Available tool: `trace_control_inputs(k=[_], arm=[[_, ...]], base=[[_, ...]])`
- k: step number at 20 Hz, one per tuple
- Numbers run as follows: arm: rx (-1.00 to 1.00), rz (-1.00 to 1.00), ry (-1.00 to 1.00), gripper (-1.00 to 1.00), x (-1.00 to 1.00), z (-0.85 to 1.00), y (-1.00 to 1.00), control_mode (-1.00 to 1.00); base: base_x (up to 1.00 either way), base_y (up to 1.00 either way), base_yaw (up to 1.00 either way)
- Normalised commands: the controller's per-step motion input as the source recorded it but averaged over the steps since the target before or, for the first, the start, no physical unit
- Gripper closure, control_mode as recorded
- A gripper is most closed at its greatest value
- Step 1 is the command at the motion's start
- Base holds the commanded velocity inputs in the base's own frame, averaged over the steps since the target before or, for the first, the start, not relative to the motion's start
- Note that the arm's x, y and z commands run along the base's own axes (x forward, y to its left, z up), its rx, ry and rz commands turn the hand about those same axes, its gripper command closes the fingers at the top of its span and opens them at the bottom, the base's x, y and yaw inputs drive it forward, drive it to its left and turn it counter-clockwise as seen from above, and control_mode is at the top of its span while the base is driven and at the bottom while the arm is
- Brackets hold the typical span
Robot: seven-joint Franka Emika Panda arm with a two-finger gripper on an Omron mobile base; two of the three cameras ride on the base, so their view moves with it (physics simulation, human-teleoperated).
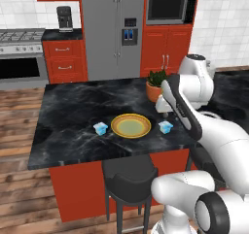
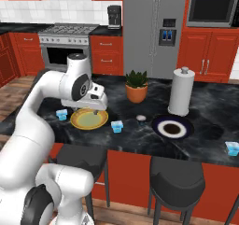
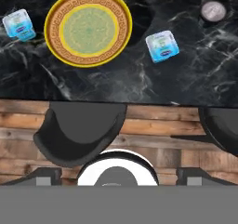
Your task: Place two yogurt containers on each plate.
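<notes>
Yogurt containers (image 3: 162, 46) (image 3: 19, 25) flank the bare yellow plate (image 3: 88, 27).

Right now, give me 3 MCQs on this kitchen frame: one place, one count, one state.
1. Where does the navy-rimmed plate sit?
A. Left of the stove
B. On the island counter, in front of the paper towel roll
C. On a stool

2. How many yogurt containers flank the yellow plate?
A. None
B. Two, one per side
C. Five

3. What is the state of the yellow plate?
A. Empty
B. Holding two cups
C. Flipped over

Key:
1 B: the right base view shows it on the dark counter just before the white roll.
2 B: the left yogurt container and the right yogurt container sit on the counter either side of it.
3 A: the hand view shows its pale green centre bare, both cups off its rim.
</notes>
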Motion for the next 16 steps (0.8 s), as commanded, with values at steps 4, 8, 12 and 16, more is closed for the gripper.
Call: trace_control_inputs(k=[4,8,12,16], arm=[[0.0,0.0,0.11,-1.0,0.16,-0.65,-0.58,-1.0],[0.01,0.0,0.08,-1.0,0.54,-0.58,-0.46,-1.0],[0.0,0.0,0.23,-1.0,0.75,-0.38,-0.34,-1.0],[0.0,-0.02,0.33,-1.0,0.8,-0.25,-0.06,-1.0]], base=[[0.0,0.0,0.0],[0.0,0.0,0.0],[0.0,0.0,0.0],[0.0,0.0,0.0]])
